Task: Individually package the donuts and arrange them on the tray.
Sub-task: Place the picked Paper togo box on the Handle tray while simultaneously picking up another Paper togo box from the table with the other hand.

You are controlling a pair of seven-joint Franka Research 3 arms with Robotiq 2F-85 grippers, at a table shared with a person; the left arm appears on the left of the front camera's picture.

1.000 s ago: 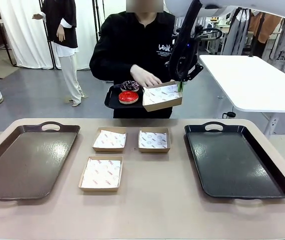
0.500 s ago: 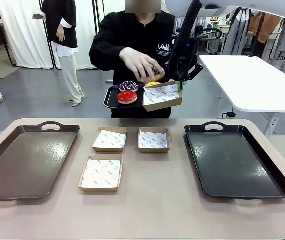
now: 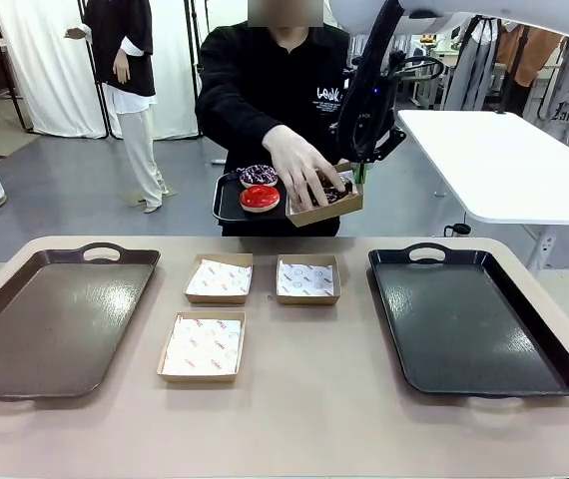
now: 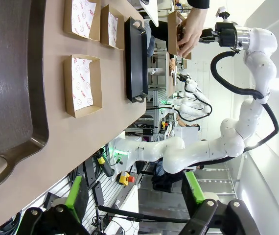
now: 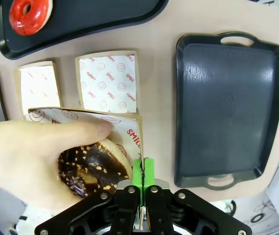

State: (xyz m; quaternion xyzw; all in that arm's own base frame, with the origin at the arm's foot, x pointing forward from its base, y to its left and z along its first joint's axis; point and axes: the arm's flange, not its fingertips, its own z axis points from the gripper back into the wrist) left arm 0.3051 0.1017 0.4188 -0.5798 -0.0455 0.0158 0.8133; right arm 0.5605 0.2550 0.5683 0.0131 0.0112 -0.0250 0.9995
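Inside box [image 5: 125, 125] | glossy chocolate donut [image 5: 93, 169], tan sprinkles | right claw [image 5: 143, 166] grips box

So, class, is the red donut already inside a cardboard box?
No, the red donut lies bare on the small black tray.

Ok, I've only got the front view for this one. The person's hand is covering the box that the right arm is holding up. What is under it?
Observer: The right wrist view shows the hand holding a chocolate donut with tan sprinkles against the paper lining of the box.
Operator: Is the right gripper actually clamped on that box?
Observer: Yes. The right gripper has its green pads pinched together on the edge of the box wall.
Operator: And the left gripper?
Observer: In the left wrist view the left gripper is open, with its fingers wide apart and nothing between them.
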